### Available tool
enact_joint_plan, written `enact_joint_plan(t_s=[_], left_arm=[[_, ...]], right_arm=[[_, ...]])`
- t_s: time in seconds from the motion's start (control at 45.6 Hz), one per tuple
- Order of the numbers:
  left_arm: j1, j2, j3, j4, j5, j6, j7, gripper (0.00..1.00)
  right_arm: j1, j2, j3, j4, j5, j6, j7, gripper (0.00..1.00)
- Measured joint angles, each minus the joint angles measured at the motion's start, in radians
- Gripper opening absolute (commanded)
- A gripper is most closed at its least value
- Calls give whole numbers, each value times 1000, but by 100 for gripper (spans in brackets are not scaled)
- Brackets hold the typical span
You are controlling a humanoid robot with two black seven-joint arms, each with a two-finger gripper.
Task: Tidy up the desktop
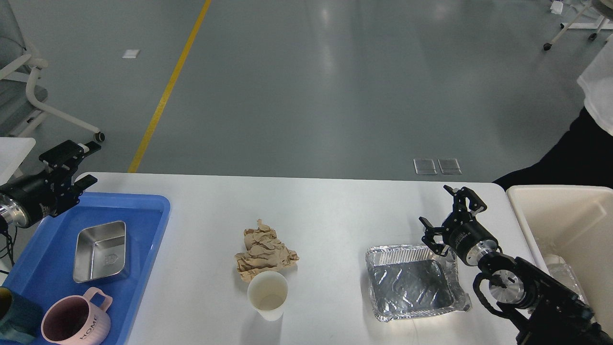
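The white desktop [335,211] holds a crumpled brown paper ball [262,254], a white paper cup [267,294] just in front of it, and a crinkled foil tray [413,280] at the right. My right gripper [448,211] is open and empty, hovering just behind the foil tray's far right corner. My left gripper [79,163] is open and empty, raised above the far left corner of the desktop, over the back edge of the blue tray [143,211].
The blue tray holds a steel rectangular dish [100,251], a pink mug [76,321] and a dark cup at the frame's edge. A cream bin [565,225] stands beside the table's right end. A person [589,143] stands behind it.
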Motion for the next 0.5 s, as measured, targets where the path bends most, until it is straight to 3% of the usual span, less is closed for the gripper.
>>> enact_joint_plan(t_s=[0.505], left_arm=[[115, -205, -268, 0, -330, 2, 14, 97]], right_arm=[[9, 0, -32, 1, 0, -6, 0, 100]])
